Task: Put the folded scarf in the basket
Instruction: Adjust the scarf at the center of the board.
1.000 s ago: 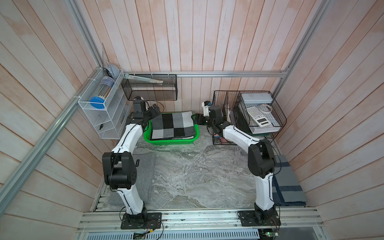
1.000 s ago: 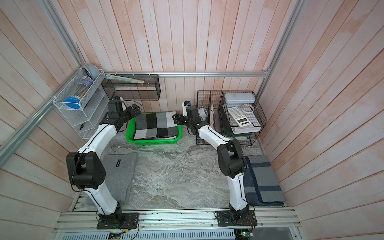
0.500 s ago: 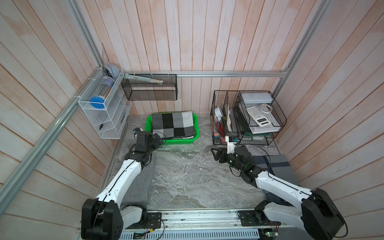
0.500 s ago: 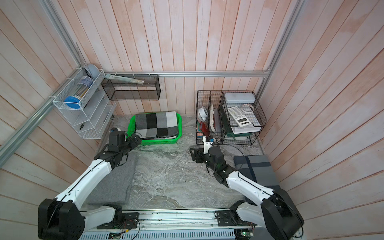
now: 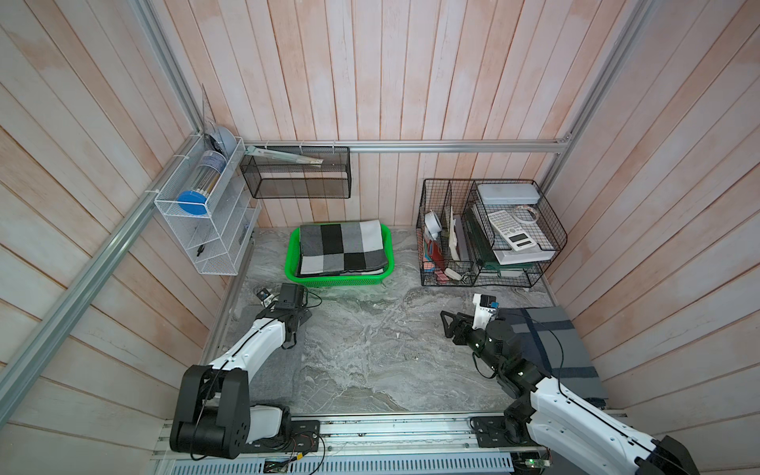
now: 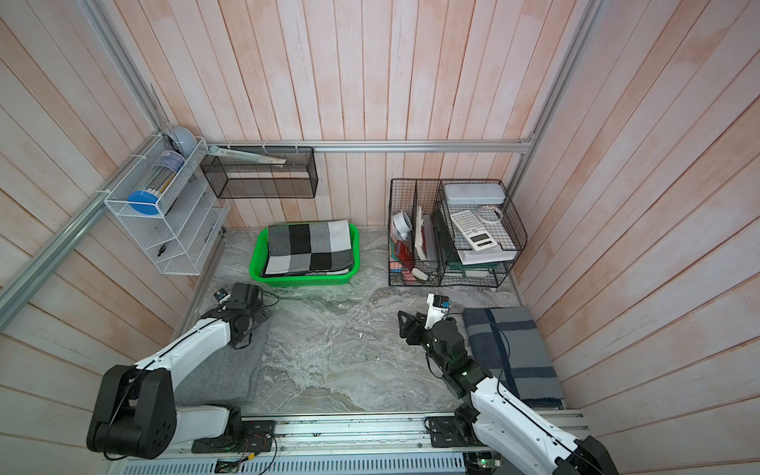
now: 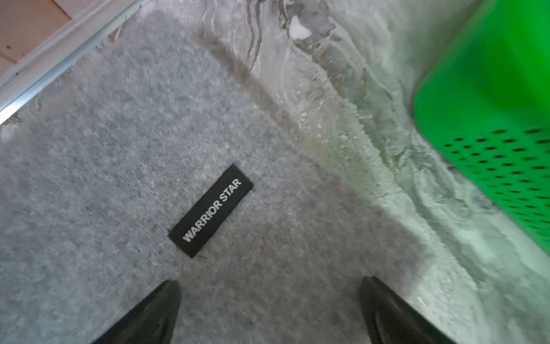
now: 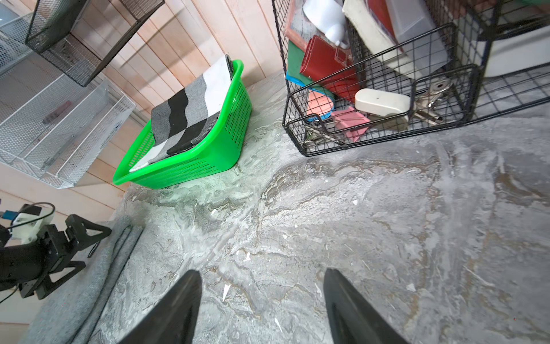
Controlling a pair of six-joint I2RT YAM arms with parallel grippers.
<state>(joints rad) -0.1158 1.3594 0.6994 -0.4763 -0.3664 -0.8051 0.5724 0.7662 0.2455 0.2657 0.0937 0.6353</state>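
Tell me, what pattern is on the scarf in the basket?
The scarf shows black, grey and white checks, clearest in a top view.

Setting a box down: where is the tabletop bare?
Bare: the marble middle, between the grey folded cloth and the blue-grey plaid cloth, in front of the basket. Crowded: the basket, filled by the checked scarf, and the wire organiser.

The left arm (image 5: 257, 347) and right arm (image 5: 575, 415) have white shells, black joints and thin cables (image 8: 40, 204). The right gripper's (image 8: 261, 270) 2 fingers (image 8: 178, 309) are black.
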